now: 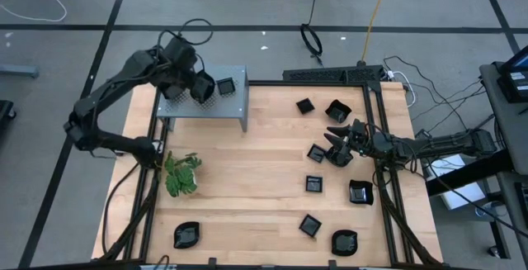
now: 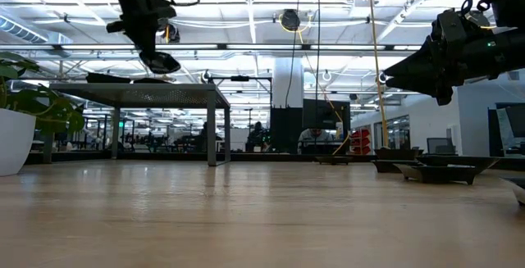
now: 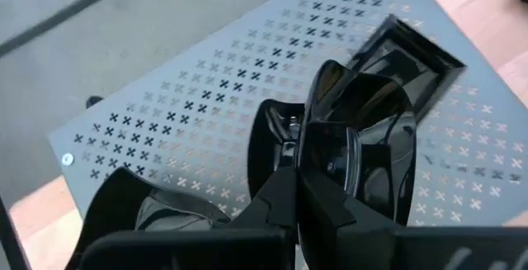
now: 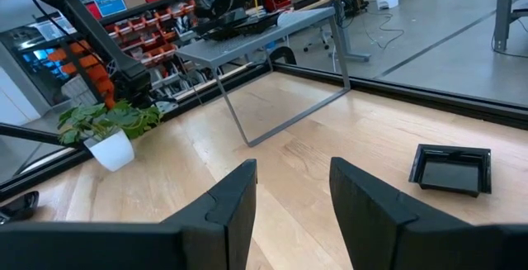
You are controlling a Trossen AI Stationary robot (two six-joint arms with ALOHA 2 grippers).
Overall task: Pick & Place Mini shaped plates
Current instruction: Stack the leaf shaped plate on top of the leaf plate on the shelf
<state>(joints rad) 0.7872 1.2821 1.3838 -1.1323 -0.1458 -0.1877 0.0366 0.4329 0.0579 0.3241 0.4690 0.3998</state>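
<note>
Placing step: left tool (image 3: 330,179) – clamped on a glossy black curved mini plate (image 3: 363,138) – hovers over the grey perforated metal shelf (image 1: 177,105). Next: lower, release. Right tool (image 4: 293,196) waits, fingers apart.

No readable text, label, brand or number anywhere on the table, the arms or the room behind.

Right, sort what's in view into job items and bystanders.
Job items:
- mini plate held by the shut left gripper over the grey shelf
- square plate on that shelf
- loose plates on the table, e.g.
- open right gripper

Bystanders:
- potted plant
</note>
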